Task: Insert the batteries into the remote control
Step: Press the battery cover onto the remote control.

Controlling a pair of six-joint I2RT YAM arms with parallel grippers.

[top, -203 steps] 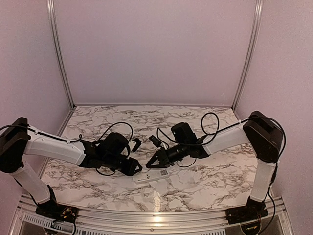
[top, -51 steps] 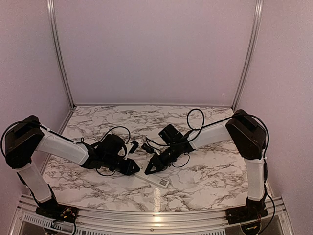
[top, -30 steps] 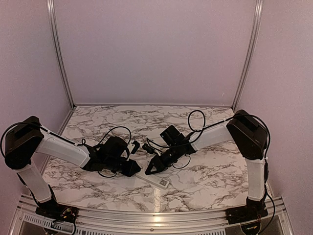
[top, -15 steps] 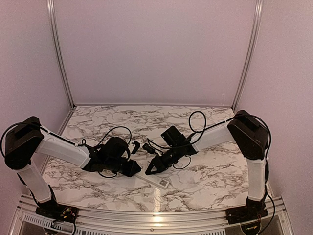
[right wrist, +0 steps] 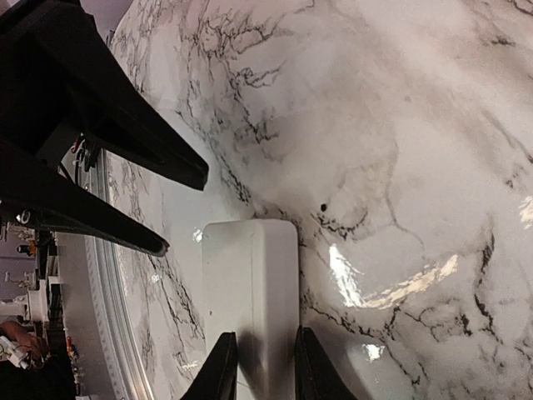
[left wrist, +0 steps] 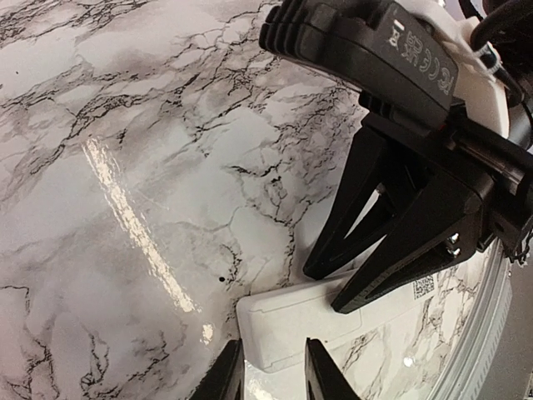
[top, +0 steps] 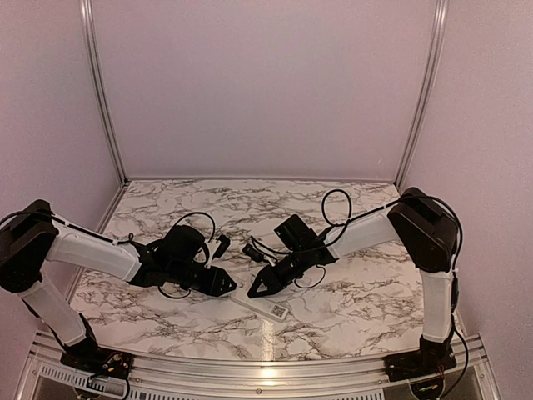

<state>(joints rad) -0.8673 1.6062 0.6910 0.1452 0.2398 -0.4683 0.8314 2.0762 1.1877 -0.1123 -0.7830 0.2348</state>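
Two arms reach low across the marble table (top: 358, 312), the left arm (top: 92, 248) and the right arm (top: 366, 230) angled inward until their tips nearly meet. The left gripper (top: 230, 286) is spread and empty at one end of the remote (top: 265, 306). The right gripper (top: 253, 292) is also parted, its tips down at the remote's top. Lying flat near the front edge, the remote looks light, stiff and slick, best pinched across its long sides. No batteries can be made out.

White CE lettering and a small boxed symbol (left wrist: 419, 62) are showing upside down on the right arm's black plastic wrist housing (left wrist: 350, 42). A square QR code (left wrist: 423, 286) is sitting on the slim white rectangular plastic remote control (left wrist: 333, 321); it cannot be read.
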